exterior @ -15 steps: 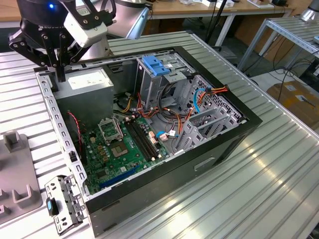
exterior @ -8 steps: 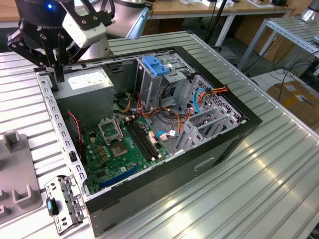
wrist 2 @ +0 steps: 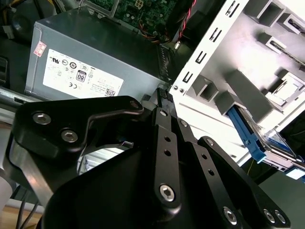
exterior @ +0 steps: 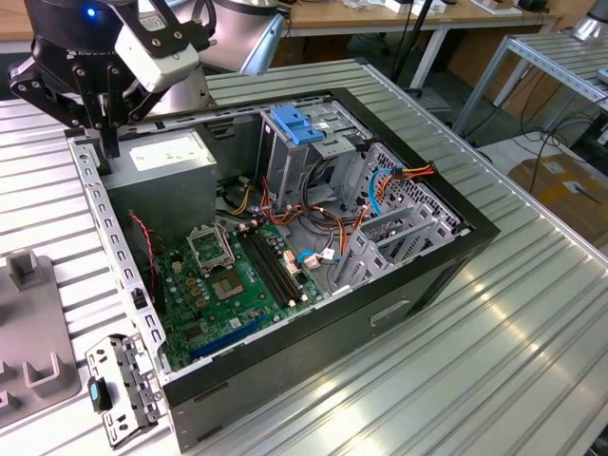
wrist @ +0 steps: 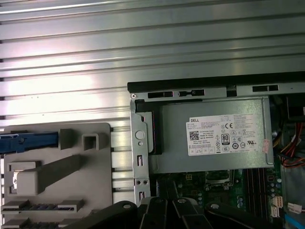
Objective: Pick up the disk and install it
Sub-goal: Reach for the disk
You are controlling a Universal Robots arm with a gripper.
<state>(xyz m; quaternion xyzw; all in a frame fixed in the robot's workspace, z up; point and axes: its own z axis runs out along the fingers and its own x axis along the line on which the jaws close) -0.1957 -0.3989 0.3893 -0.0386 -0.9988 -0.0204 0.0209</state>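
gripper (exterior: 105, 142) pointing down, at computer case (exterior: 475, 233) corner

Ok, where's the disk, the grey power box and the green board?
the disk (wrist 2: 245, 136): second wrist view, on its blue side rail.
the power box (wrist: 171, 138): first wrist view, on its bare metal face.
the green board (exterior: 217, 309): exterior view, on its green surface.

Bright, even overhead light, white glare streaks along the ribbed table (wrist: 143, 47), tray (wrist 2: 238, 57) washed out in the second wrist view, case (exterior: 418, 285) interior shadowed
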